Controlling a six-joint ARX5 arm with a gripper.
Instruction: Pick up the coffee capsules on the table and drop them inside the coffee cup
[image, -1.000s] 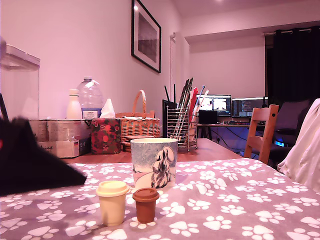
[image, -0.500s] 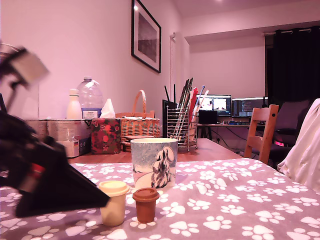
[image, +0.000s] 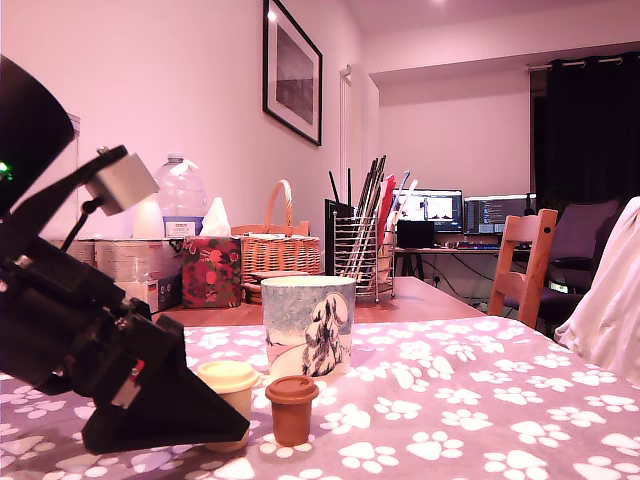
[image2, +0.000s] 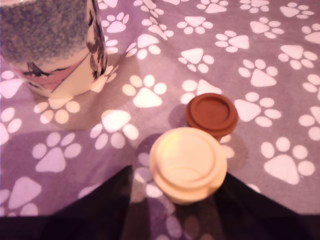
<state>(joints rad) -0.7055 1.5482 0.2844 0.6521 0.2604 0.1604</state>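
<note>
Paw-print table (image2: 280, 45), cream capsule (image2: 187, 162) between open fingers (image2: 100, 210)

Cream capsule (image2: 187, 162): pale yellow, tapered, wide flat rim up; upright on the paw-print table (image: 480, 400), touching or nearly touching the brown one.
Brown capsule (image2: 212, 114): smaller, upright, at 1 o'clock from the cream one in the wrist view.
Coffee cup (image: 308, 325): pale blue-white, dark figure drawing, upright, open; in the exterior view at 12 o'clock behind both capsules.
</note>
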